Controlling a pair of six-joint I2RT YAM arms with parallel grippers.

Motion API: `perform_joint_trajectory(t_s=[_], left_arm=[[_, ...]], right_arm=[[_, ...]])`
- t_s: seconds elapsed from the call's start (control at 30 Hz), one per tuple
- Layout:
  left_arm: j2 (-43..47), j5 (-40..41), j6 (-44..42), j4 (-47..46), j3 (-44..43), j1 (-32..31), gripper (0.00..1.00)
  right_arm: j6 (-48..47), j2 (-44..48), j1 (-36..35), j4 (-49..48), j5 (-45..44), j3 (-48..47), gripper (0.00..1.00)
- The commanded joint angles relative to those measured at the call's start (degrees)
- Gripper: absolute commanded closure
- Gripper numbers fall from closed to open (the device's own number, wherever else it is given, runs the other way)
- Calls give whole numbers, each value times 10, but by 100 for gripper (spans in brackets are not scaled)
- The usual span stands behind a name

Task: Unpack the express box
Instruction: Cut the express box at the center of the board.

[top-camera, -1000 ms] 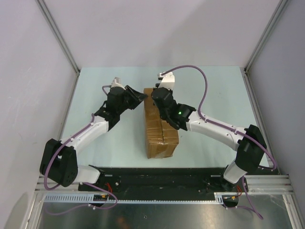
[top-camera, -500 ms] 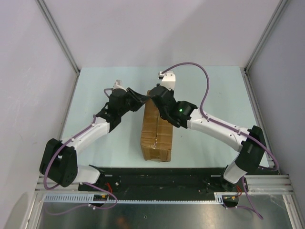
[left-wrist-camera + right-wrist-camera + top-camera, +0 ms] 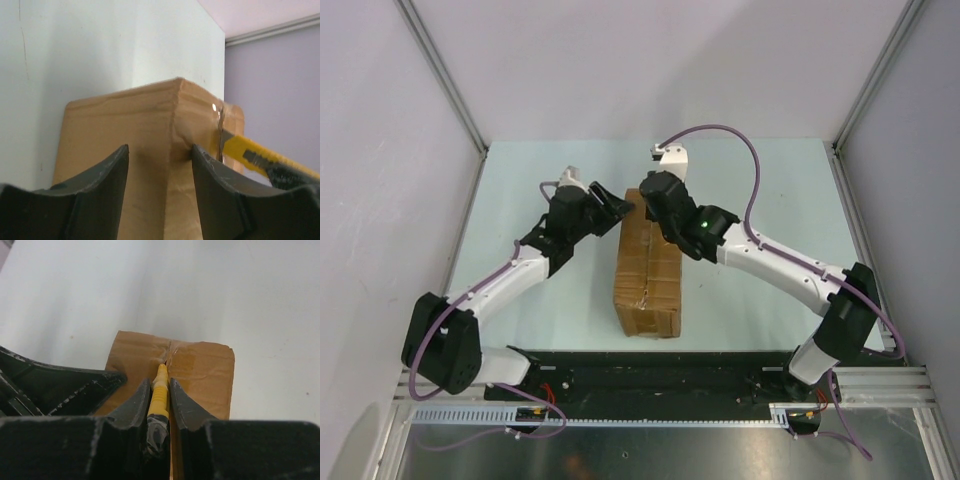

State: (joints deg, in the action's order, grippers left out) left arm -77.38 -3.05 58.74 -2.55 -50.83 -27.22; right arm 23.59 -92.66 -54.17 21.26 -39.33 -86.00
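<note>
Express box (image 3: 648, 275) lies at counter (image 3: 770, 200) centre; judged stiff, probably light, tape slick. Left end effector (image 3: 160, 150) spread wide astride its far corner. Right end effector (image 3: 160, 383) clamps yellow knife (image 3: 159, 396) at its seam. Best hold: corners.

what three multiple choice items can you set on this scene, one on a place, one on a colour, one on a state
1. Where is the utility knife blade tip?
A) at the tape seam on the express box far end
B) in mid-air, off the box
C) at the box's near end

2. What colour is the knife's body?
A) red
B) yellow
C) blue

3. How is the left end effector?
A) shut on the knife
B) shut, empty
C) open, straddling a box corner

Answers:
1 A, the right wrist view shows the tip at the seam.
2 B, it is yellow in both wrist views.
3 C, its jaws stand wide apart, while the right end effector grips the knife.
</note>
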Motion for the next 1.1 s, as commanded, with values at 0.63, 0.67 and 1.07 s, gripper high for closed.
perform_joint_trajectory(t_s=[0.63,0.67,1.07], left_arm=[[-65,-46,-102,119,-52,-44,20],[-67,-47,-101,118,-53,-42,20],[-47,-70,-122,100,-76,29,13]], right_arm=[[-188,-80,79,-55,254,6,100],[-196,-80,79,-55,256,10,100],[-261,-61,107,-90,323,51,100]])
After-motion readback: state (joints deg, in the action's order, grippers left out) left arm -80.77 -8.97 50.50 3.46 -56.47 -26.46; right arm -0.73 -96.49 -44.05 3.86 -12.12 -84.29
